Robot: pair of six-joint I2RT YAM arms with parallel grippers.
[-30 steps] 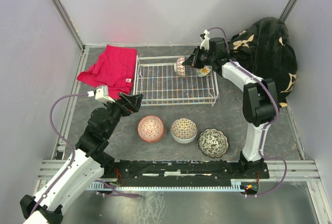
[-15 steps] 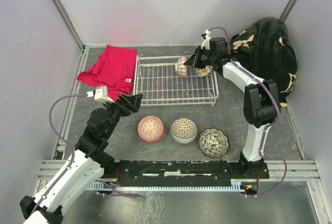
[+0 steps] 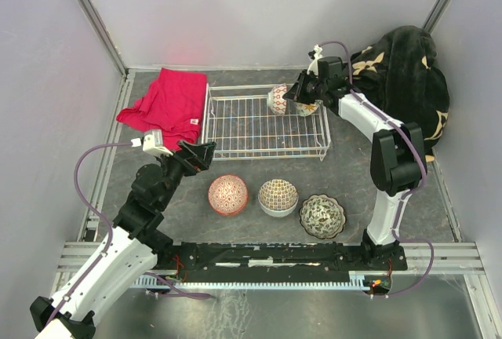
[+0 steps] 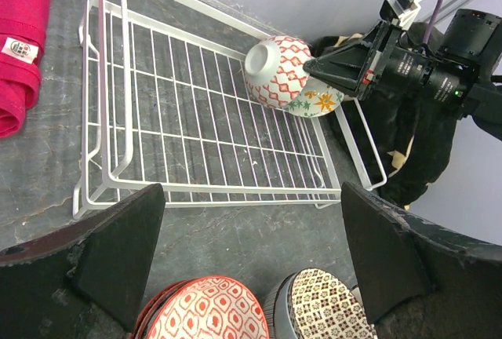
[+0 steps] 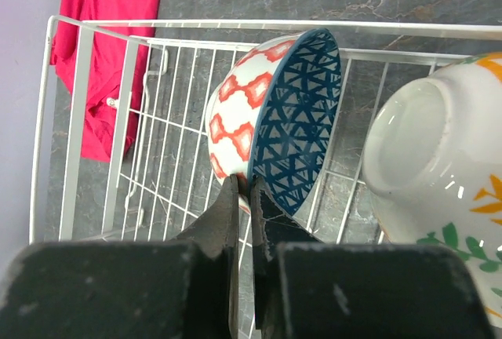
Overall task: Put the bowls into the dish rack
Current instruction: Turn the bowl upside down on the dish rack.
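Pinching the rim of the red lattice bowl (image 5: 274, 119) between its two fingers, my right pincer (image 5: 249, 191) is clenched on that bowl at the far right end of the dish rack (image 5: 196, 23). The bowl stands tilted on edge over the rack's wires. Its blue-patterned inside faces the white floral bowl (image 5: 439, 182) just beside it; I cannot tell whether they touch.

As I judge it, a bowl let go this upright may roll along the wires or knock into the floral bowl and chip. Withdrawing with one finger inside the rim could also drag it over.

My left pincer (image 4: 251, 253), fingers spread wide and empty, hovers over the desk (image 3: 353, 174) near the rack's front. Three more bowls sit there: red-patterned (image 3: 227, 195), brown mosaic (image 3: 278, 195) and green floral (image 3: 322, 216).
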